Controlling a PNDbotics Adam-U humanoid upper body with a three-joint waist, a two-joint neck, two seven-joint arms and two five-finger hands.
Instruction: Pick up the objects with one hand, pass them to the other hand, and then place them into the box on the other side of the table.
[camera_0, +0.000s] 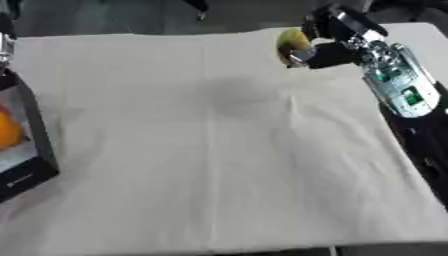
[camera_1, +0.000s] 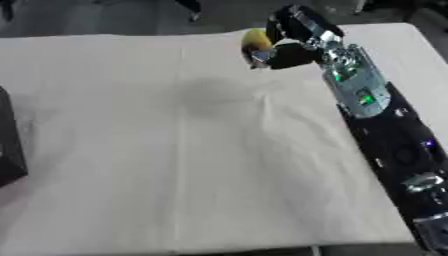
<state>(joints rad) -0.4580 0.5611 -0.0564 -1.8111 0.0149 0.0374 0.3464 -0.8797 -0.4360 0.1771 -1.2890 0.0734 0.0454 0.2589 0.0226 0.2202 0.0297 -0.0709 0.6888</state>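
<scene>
While raised, right hand (camera_0: 325, 42) grips yellow fruit (camera_0: 291, 43) (far edge).

Soft, even light falls from above onto the cream cloth-covered worktop (camera_0: 219, 165). A faint round shadow (camera_0: 232, 95) lies on the cloth, left of and below my black and silver right hand (camera_0: 328, 42). Everything looks blurred, my hand most of all; silver plates behind the hand catch pale glare.
</scene>
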